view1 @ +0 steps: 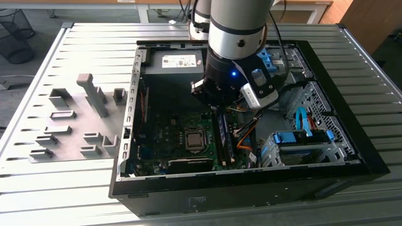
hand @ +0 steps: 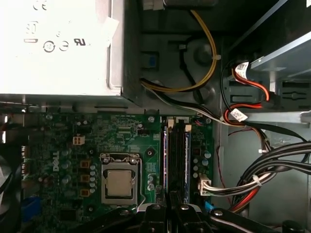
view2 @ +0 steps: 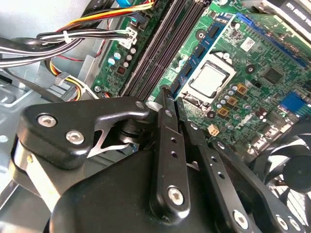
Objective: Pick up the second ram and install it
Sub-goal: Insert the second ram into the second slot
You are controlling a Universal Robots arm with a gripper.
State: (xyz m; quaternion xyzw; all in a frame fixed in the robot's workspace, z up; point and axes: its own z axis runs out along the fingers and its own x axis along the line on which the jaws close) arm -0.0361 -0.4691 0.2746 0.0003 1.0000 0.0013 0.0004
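My gripper (view1: 218,109) hangs inside the open computer case (view1: 351,155), over the far end of the memory slots (view1: 224,137). In the first wrist view two long thin sticks stand edge-up in those slots. The second ram (hand: 168,160), with a blue-green edge, lies in line with the gripper (hand: 168,209); the other stick (hand: 187,160) is beside it. In the second wrist view the black fingers (view2: 165,131) nearly meet at the gripper's (view2: 173,99) tip just above the dark slots (view2: 155,63). The fingers are nearly shut, most likely on the thin top edge of a stick.
The silver power supply (hand: 58,43) sits beyond the slots. The processor socket (hand: 119,183) lies beside them on the green board. Cable bundles (hand: 262,179) run on the other side. A drive cage with blue clips (view1: 301,137) fills the case's near right corner. A grey fixture (view1: 75,122) lies outside the case on the table.
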